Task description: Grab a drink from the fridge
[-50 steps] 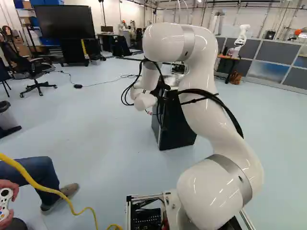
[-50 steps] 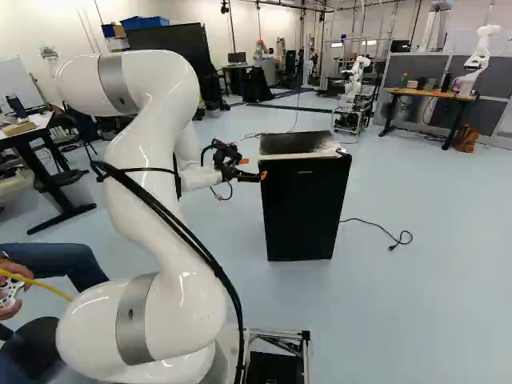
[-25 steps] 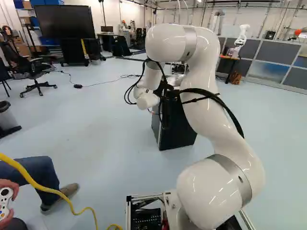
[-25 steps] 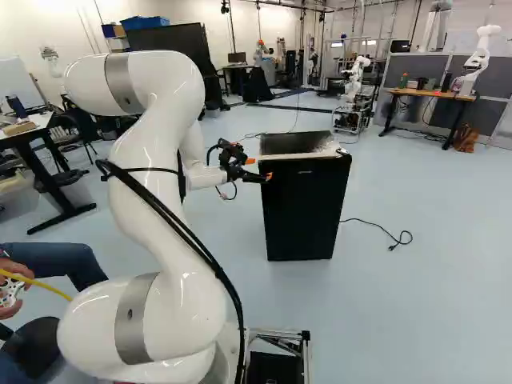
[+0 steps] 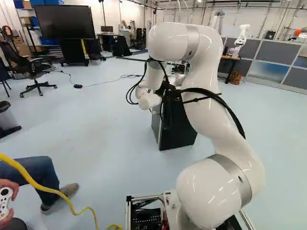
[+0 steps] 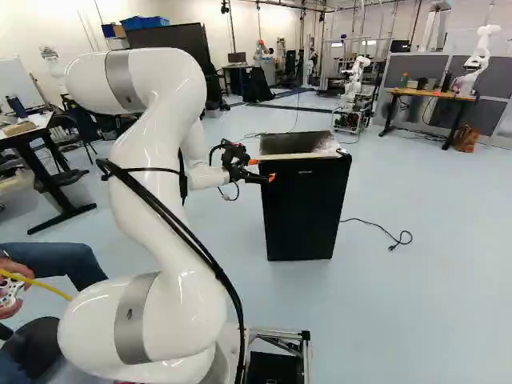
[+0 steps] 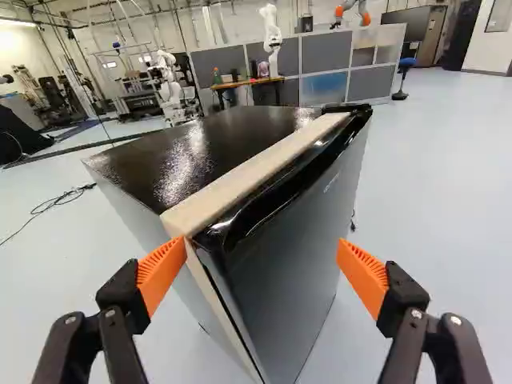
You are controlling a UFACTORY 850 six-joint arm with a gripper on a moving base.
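Note:
In the right base view the gripper (image 6: pixel 265 166) is at the upper left corner of the black fridge (image 6: pixel 304 212), whose door faces the base and is closed. Seen from the wrist, the open gripper (image 7: pixel 262 270) has its orange pads wide apart, with nothing held. The fridge's near corner and door edge (image 7: pixel 240 280) show between and ahead of the fingers; one pad appears close to the pale strip along the top edge, but touching or apart I cannot tell. In the left base view the arm partly hides the fridge (image 5: pixel 176 129). No drink is visible.
A person's leg (image 5: pixel 45 177) and hands with a controller are at the left of the left base view, near a yellow cable (image 5: pixel 53 190). A power cord (image 6: pixel 376 228) lies right of the fridge. Another robot (image 6: pixel 478 60) stands at a far table (image 6: pixel 428 94).
The arm has shifted a little to the right in both base views, bringing the gripper slightly further over the fridge's corner. Base and fridge have stayed put.

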